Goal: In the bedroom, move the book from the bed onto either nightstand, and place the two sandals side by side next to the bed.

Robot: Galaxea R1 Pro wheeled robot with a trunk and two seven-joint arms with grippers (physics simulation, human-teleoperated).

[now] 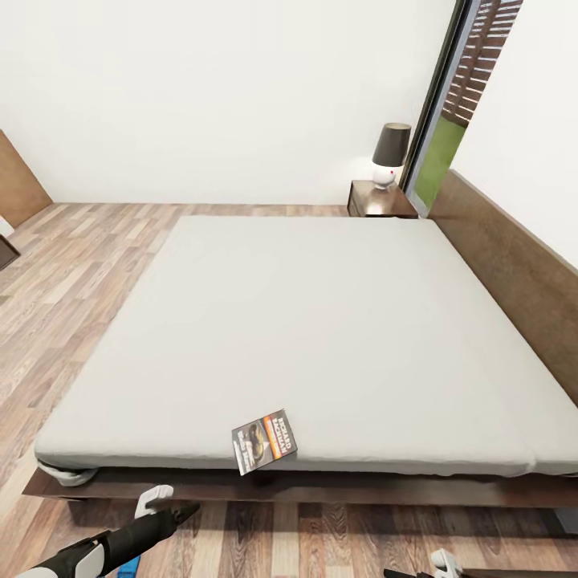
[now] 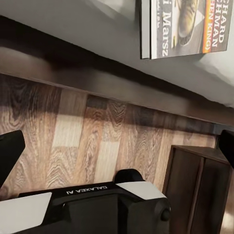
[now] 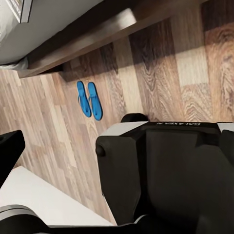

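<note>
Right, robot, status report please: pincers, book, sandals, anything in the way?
Left pincer open, empty. Right pincer open, empty. Book on bed, near edge, overhanging. Sandals paired on floor beside bed. Lamp on far nightstand.

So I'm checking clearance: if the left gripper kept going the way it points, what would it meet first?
Probably the plank floor beside the bed frame; depth is unclear.

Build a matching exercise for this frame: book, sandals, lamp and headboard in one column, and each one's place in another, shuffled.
1. book
2. sandals
3. lamp
4. headboard

A. side by side on the plank floor
B. on the far nightstand
C. along the bed's right side
D. on the mattress at its near edge

Pairs: 1-D, 2-A, 3-B, 4-C
</note>
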